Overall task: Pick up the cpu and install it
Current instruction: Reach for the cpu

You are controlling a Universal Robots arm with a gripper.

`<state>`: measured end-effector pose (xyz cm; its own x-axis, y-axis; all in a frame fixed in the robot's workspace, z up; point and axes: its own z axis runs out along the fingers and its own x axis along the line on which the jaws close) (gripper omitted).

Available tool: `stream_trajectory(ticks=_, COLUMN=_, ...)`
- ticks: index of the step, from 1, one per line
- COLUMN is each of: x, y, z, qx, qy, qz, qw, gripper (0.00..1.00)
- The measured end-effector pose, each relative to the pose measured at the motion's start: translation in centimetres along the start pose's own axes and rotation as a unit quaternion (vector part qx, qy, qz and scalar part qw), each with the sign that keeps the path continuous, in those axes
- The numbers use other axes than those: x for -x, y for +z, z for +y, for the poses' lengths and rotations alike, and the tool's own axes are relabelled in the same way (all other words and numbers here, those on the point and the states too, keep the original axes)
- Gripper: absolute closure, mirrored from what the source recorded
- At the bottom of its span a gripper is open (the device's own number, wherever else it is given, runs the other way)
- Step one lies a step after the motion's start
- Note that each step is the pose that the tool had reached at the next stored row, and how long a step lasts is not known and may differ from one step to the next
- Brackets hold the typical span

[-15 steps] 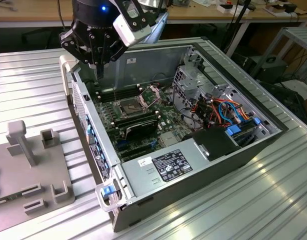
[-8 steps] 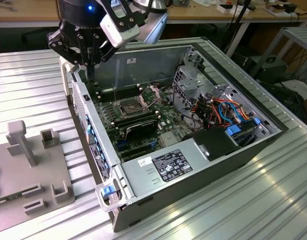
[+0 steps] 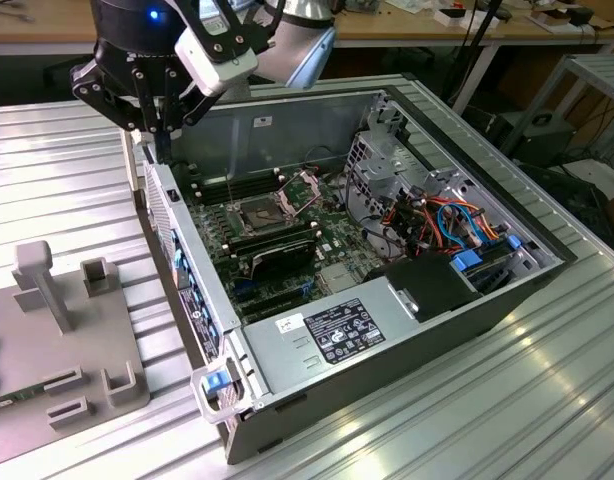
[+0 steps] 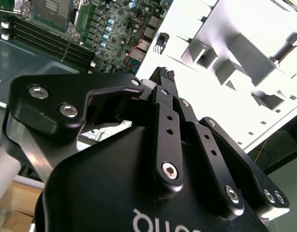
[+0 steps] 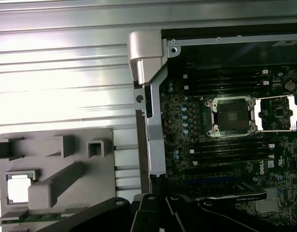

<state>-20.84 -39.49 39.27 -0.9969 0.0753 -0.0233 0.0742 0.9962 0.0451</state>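
Computer case (image 3: 287,125) lies on its side on a slatted table (image 3: 547,400), with a parts fixture (image 3: 57,340) beside it at the exterior view's left.

Inside the case the motherboard (image 3: 332,250) lies flat, its socket (image 3: 270,212) between rows of memory sticks (image 3: 277,245). The power supply (image 3: 332,335) sits along the near wall, with a drive cage (image 3: 382,160) and cables (image 3: 452,225) at the exterior view's right. The gripper (image 3: 162,150) hangs above the case wall nearest the fixture. In the first wrist view the cpu (image 5: 18,188) lies in a fixture pocket, well apart from the socket.
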Motion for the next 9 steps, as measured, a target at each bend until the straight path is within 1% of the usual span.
stream_trajectory(ticks=9, x=-1.58, y=-0.04, z=-0.04, qx=0.0000, qy=0.000, qz=0.0000, qw=1.00000, gripper=0.89)
